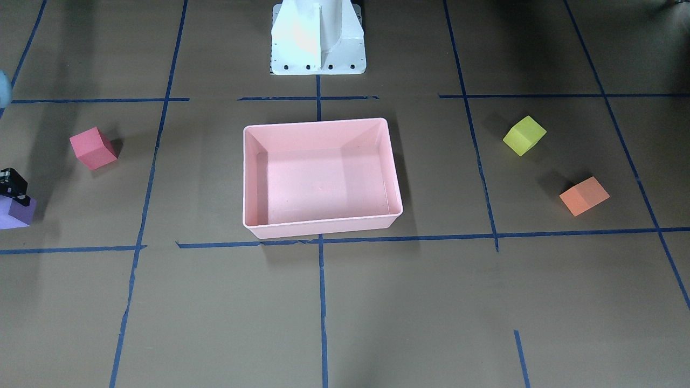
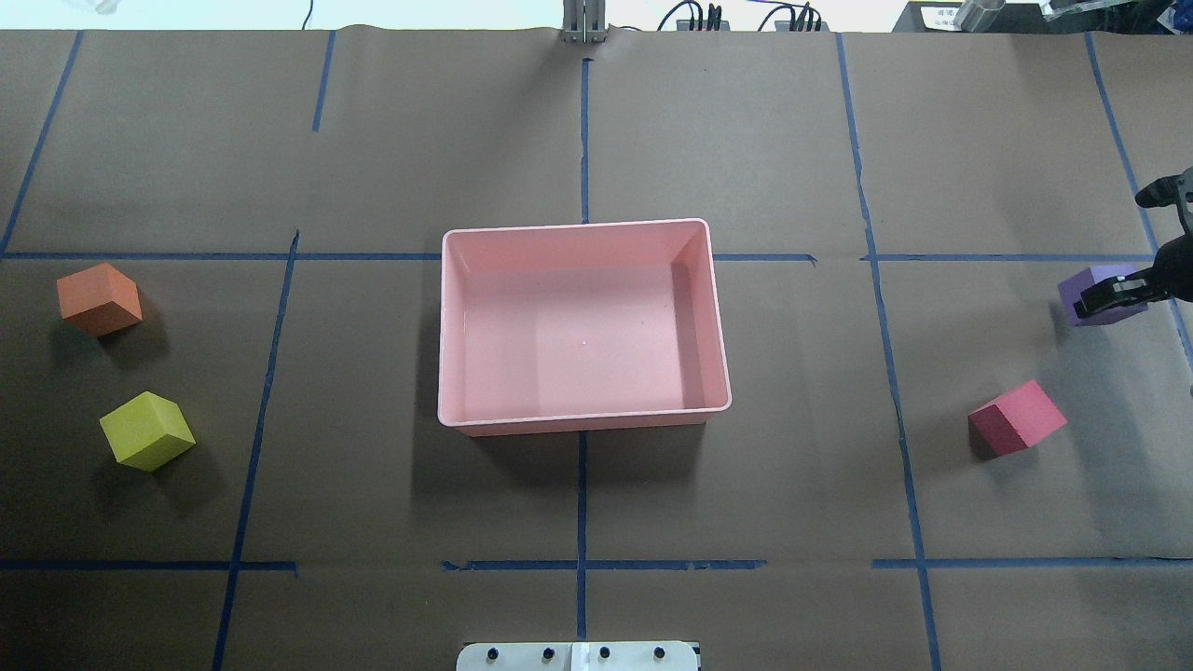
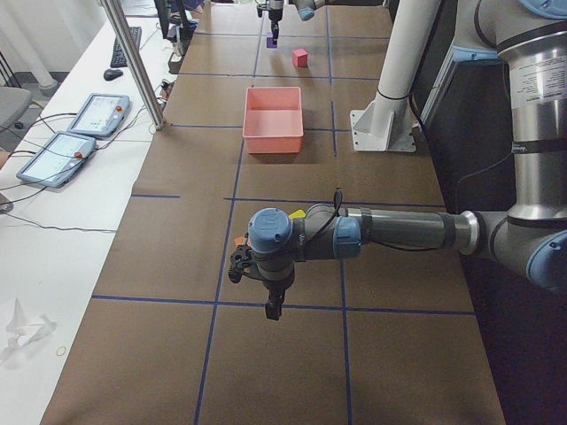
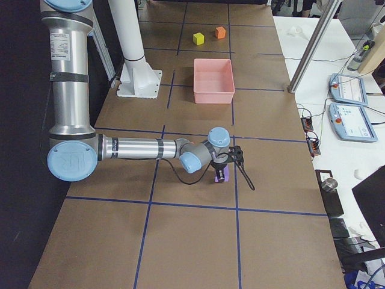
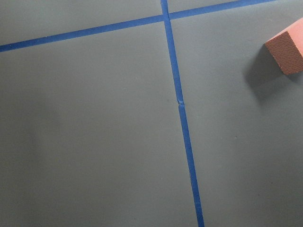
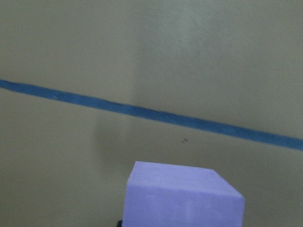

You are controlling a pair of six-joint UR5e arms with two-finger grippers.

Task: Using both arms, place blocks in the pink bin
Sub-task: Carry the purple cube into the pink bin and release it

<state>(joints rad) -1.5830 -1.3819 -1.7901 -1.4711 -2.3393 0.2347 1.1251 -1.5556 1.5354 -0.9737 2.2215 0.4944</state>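
The pink bin (image 2: 582,419) stands empty at the table's middle, and it also shows in the front view (image 1: 318,229). The orange block (image 2: 98,298) and the yellow-green block (image 2: 146,430) lie at the left. The red-pink block (image 2: 1016,417) and the purple block (image 2: 1100,280) lie at the right. My right gripper (image 2: 1114,296) is at the purple block (image 1: 16,214), gripping it. The purple block (image 6: 182,196) fills the bottom of the right wrist view. My left gripper (image 3: 271,305) hangs near the orange block (image 5: 286,47); I cannot tell if it is open or shut.
The white pedestal (image 1: 318,37) stands at the robot's side of the bin. Blue tape lines (image 2: 582,565) cross the brown table. Operator pendants (image 3: 66,146) lie on the white side table beyond the far edge.
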